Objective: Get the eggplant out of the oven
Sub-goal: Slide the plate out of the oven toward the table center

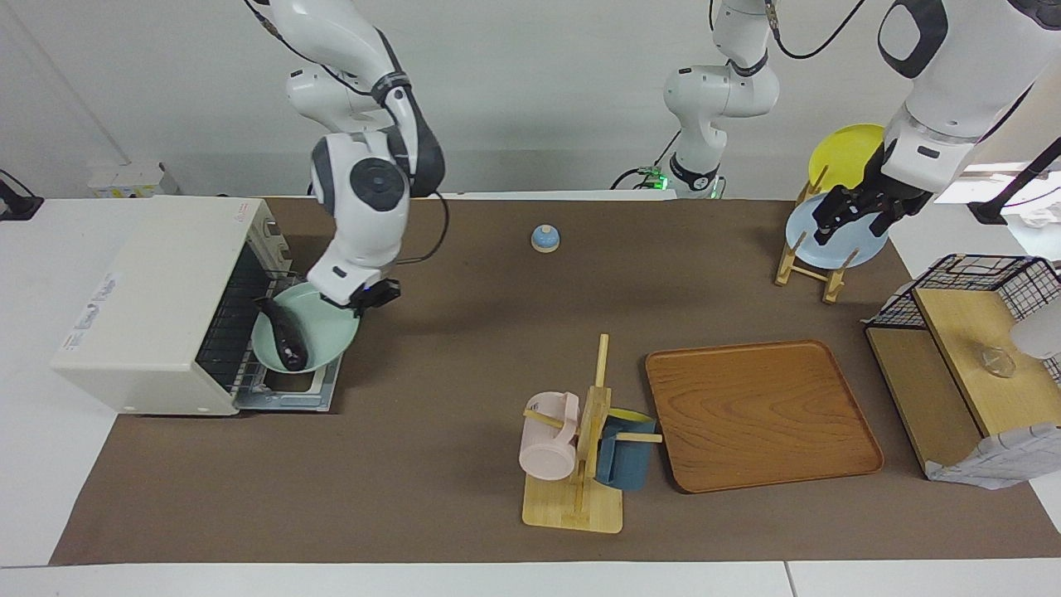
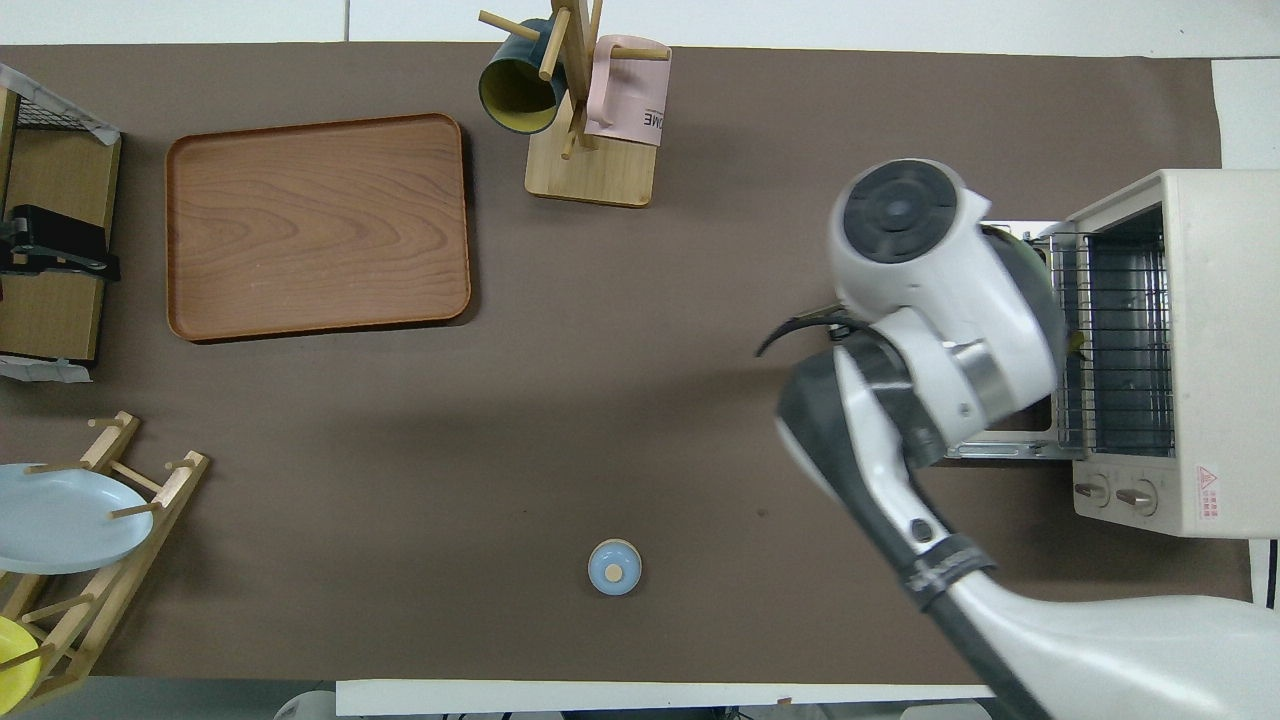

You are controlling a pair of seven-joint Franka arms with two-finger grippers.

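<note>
The off-white oven (image 1: pixel 157 303) stands at the right arm's end of the table with its door (image 1: pixel 286 400) folded down; it also shows in the overhead view (image 2: pixel 1215 330). The dark purple eggplant (image 1: pixel 282 336) lies on a pale green plate (image 1: pixel 327 332) that sits over the open door, in front of the wire rack (image 1: pixel 224 332). My right gripper (image 1: pixel 365 300) is shut on the plate's rim at the edge away from the oven. In the overhead view the right arm hides the eggplant and most of the plate. My left gripper (image 1: pixel 847 225) hangs open and empty high up by the wire-and-wood shelf, waiting.
A wooden plate rack (image 1: pixel 808 265) holds a light blue plate (image 1: pixel 837 240) and a yellow one (image 1: pixel 845 153). A wooden tray (image 1: pixel 758 414), a mug tree (image 1: pixel 580 464) with a pink and a blue mug, a small blue bell (image 1: pixel 545 239) and a wire-and-wood shelf (image 1: pixel 970 348) also stand on the table.
</note>
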